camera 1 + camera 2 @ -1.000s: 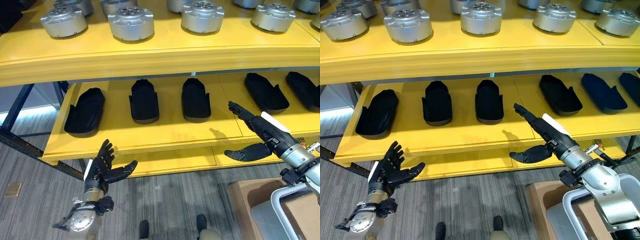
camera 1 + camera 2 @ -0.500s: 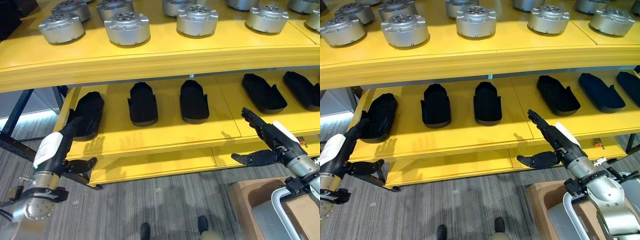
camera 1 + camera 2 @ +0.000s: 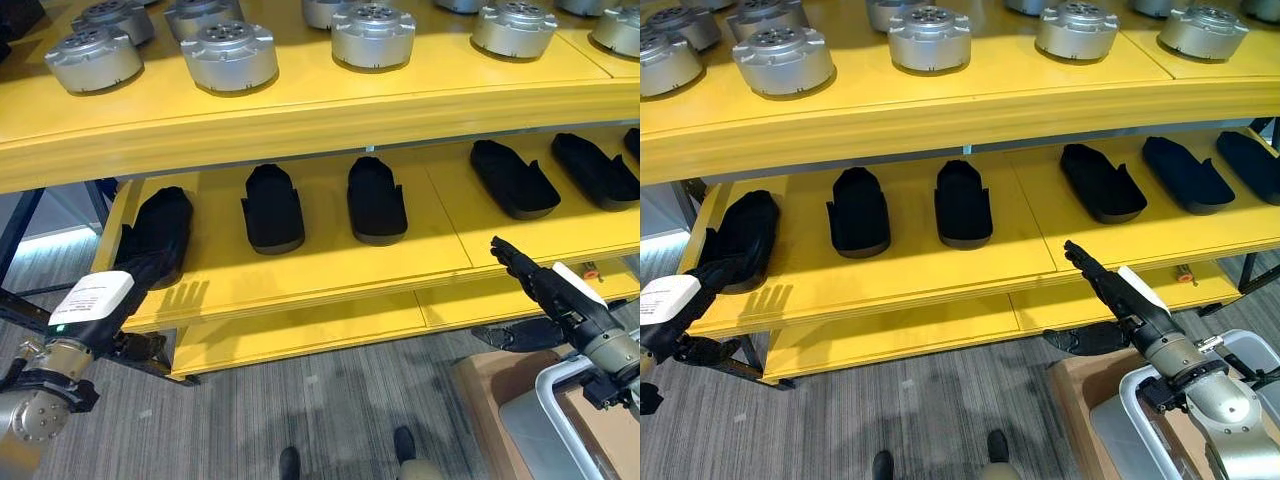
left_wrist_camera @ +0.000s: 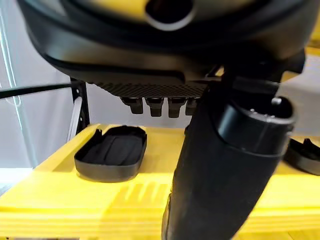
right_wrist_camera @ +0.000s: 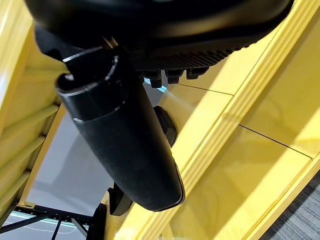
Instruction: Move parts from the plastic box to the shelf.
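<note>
Several black shell parts lie in a row on the lower yellow shelf (image 3: 330, 265), from the leftmost (image 3: 160, 232) to the far right one (image 3: 592, 168). My left hand (image 3: 110, 300) is open and empty at the shelf's left front corner, its fingers (image 3: 148, 268) straight and just short of the leftmost black part (image 4: 111, 152). Low on the right, my right hand (image 3: 555, 290) is open and empty in front of the shelf's front edge (image 5: 240, 100). The plastic box (image 3: 560, 390) shows its pale rim at the bottom right corner.
Several silver round parts, such as one (image 3: 228, 55), stand on the upper yellow shelf (image 3: 300, 115). A cardboard box (image 3: 480, 400) carries the plastic box. Dark shelf legs (image 3: 20, 225) rise at the left. Grey carpet lies in front.
The camera has shifted. My left hand rose from below the shelf and swung left to its left corner. My right hand drew back down and right from the shelf.
</note>
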Available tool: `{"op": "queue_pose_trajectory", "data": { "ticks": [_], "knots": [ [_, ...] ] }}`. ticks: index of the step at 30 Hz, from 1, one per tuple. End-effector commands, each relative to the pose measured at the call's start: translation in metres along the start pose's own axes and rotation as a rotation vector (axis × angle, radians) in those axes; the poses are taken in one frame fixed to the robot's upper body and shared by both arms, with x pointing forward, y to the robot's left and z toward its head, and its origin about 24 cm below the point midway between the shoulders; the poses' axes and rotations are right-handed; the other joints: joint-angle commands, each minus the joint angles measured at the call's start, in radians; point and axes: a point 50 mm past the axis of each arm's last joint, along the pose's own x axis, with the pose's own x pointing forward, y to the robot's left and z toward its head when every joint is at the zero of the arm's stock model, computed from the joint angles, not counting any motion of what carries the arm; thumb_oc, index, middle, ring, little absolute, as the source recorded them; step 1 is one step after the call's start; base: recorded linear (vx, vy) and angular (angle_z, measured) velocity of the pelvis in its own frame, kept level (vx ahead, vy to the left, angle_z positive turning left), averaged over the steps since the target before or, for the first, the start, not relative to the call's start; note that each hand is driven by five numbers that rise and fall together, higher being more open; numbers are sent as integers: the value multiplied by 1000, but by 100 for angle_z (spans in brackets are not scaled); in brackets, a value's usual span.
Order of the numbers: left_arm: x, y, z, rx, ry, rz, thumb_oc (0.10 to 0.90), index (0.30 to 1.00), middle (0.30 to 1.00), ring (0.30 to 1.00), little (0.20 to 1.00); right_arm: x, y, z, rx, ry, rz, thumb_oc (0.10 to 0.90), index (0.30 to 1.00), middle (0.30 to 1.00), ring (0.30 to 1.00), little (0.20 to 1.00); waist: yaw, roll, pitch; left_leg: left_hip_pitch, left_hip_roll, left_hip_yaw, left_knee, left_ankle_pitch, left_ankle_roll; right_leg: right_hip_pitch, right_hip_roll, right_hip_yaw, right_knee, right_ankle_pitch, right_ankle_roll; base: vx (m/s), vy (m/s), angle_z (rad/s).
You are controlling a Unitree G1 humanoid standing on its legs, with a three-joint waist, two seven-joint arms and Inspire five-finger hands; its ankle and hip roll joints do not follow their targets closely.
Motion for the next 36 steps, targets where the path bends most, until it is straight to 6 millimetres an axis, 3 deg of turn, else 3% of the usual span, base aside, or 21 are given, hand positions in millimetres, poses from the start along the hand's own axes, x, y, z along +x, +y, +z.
{"op": "queue_pose_trajectory", "data": {
  "ticks": [1, 24, 36],
  "knots": [
    [17, 62, 1, 68, -39, 199, 900, 1000, 1000, 1000, 1000, 4, -29, 54, -68, -304, -137, 900, 1000, 1000, 1000, 1000, -5, -34, 26, 145, 17, 64, -8, -147, 16, -59, -81, 12, 58, -2, 69, 0, 0, 0],
    [22, 48, -21, 28, 70, 115, 900, 1000, 1000, 1000, 1000, 3, -20, 48, -23, -318, -187, 900, 1000, 1000, 1000, 1000, -5, -47, 82, 138, 10, 71, -8, -152, 25, -85, -87, 28, 71, -7, 72, -1, 2, -1],
    [28, 58, -31, 101, 122, 95, 900, 1000, 1000, 1000, 1000, 5, -16, 50, -20, -336, -173, 900, 1000, 1000, 1000, 1000, -10, -54, 100, 136, 6, 78, -5, -154, 29, -95, -88, 40, 70, -2, 74, 0, 0, 0]
  ]
}}
